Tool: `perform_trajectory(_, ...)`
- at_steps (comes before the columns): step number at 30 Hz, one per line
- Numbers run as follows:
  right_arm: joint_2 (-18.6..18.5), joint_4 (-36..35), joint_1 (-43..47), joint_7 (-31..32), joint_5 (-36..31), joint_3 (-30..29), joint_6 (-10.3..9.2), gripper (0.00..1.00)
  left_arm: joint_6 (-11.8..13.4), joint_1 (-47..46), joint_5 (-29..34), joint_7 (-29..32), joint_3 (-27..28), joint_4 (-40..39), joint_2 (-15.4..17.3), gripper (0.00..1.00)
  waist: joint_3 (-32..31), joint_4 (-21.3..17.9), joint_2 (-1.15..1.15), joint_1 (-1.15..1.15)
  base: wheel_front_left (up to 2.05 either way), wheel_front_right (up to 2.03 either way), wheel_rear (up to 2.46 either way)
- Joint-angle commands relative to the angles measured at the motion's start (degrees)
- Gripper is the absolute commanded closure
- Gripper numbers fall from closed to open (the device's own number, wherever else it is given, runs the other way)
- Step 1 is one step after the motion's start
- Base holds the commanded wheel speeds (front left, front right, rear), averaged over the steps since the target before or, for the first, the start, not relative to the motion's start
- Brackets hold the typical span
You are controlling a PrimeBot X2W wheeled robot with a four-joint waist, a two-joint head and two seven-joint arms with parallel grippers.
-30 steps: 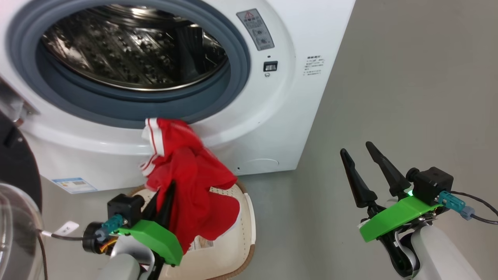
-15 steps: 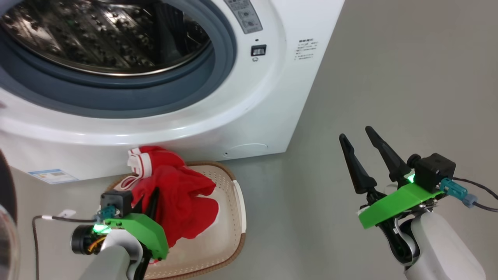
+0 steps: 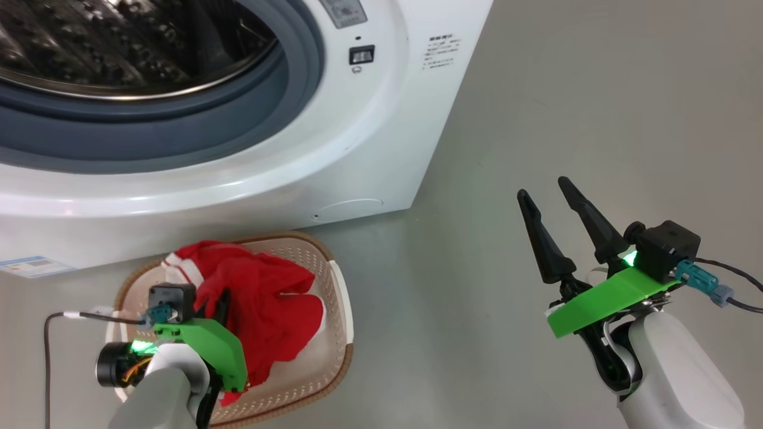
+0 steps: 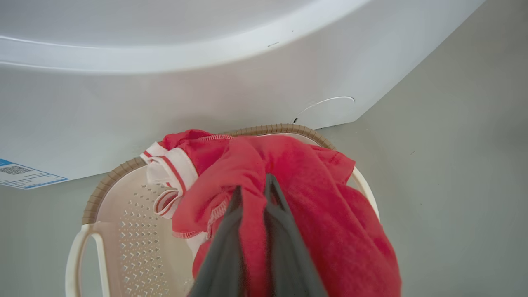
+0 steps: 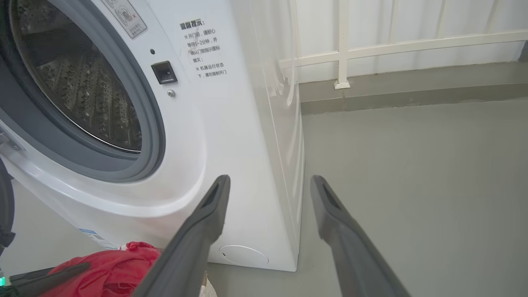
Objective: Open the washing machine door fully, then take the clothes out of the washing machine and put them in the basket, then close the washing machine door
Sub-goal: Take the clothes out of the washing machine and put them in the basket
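Note:
The washing machine (image 3: pixel 357 149) stands with its drum opening uncovered. A sliver of the washing machine door's black rim (image 5: pixel 5 206) shows at the left edge of the right wrist view. On the floor in front sits the cream basket (image 3: pixel 340 298) with its brown rim. The red clothes (image 3: pixel 268 304) hang into it, partly resting inside. My left gripper (image 3: pixel 222 298) is shut on a fold of the clothes (image 4: pixel 313 198), fingers pinching the fabric just above the basket (image 4: pixel 103 185). My right gripper (image 3: pixel 542 187) stands open and empty over the bare floor to the right, fingers (image 5: pixel 206 214) spread.
Grey floor (image 3: pixel 566 89) stretches to the right of the machine. A white railing (image 5: pixel 342 45) and a low kerb run along the far wall. A cable (image 3: pixel 53 322) trails from my left wrist near the basket's left side.
My left gripper has lowered the red clothes from the machine's front lip down into the basket. The head camera has tilted down and shifted. The right gripper has stayed open and still.

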Motion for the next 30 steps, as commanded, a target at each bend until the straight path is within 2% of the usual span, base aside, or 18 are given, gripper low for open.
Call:
perform_trajectory(1,-0.2,-1.5,-0.8,-0.3,0.1,0.7,0.16,0.00,-0.2,-1.9,0.3,-0.8,1.7,0.4,1.1,0.96,1.0,-1.0,0.00,0.00,0.00,0.00,0.00)
perform_trajectory(4,0.0,-1.5,-0.8,-0.3,0.1,0.7,0.16,0.00,-0.3,-2.5,0.4,-0.8,1.9,1.9,1.0,0.96,1.5,-1.3,0.00,0.00,0.00,0.00,0.00)
perform_trajectory(5,0.1,-1.5,-0.8,-0.3,0.0,0.7,0.16,0.00,-0.3,-2.6,0.4,-0.8,1.9,2.5,0.9,0.91,1.6,-1.4,0.00,0.00,0.00,0.00,0.00)
perform_trajectory(6,0.2,-1.5,-0.8,-0.3,0.0,0.7,0.16,0.00,-0.3,-2.7,0.3,-0.8,2.0,3.1,0.8,0.70,1.7,-1.5,0.00,0.00,0.00,0.00,0.00)
perform_trajectory(7,0.3,-1.4,-0.9,-0.3,0.0,0.8,0.16,0.00,-0.3,-2.9,0.3,-0.8,2.0,3.5,0.7,0.19,1.7,-1.6,0.00,0.00,0.00,0.00,0.00)
perform_trajectory(8,0.4,-1.4,-0.9,-0.3,0.0,0.8,0.16,0.00,-0.3,-3.0,0.3,-0.8,2.2,3.6,0.7,0.00,1.7,-1.6,0.00,0.00,0.00,0.00,0.00)
perform_trajectory(17,0.9,-1.1,-0.7,-0.3,-0.1,0.4,0.16,0.00,-0.4,-2.1,0.5,-0.8,3.4,2.1,0.8,0.00,0.3,-0.3,0.00,0.00,0.00,0.00,0.00)
perform_trajectory(30,1.3,-0.4,1.0,-0.3,0.2,0.6,0.16,0.00,0.0,2.8,1.7,-0.8,7.4,-6.5,1.4,0.00,-3.8,2.7,0.00,0.00,0.00,0.00,0.00)
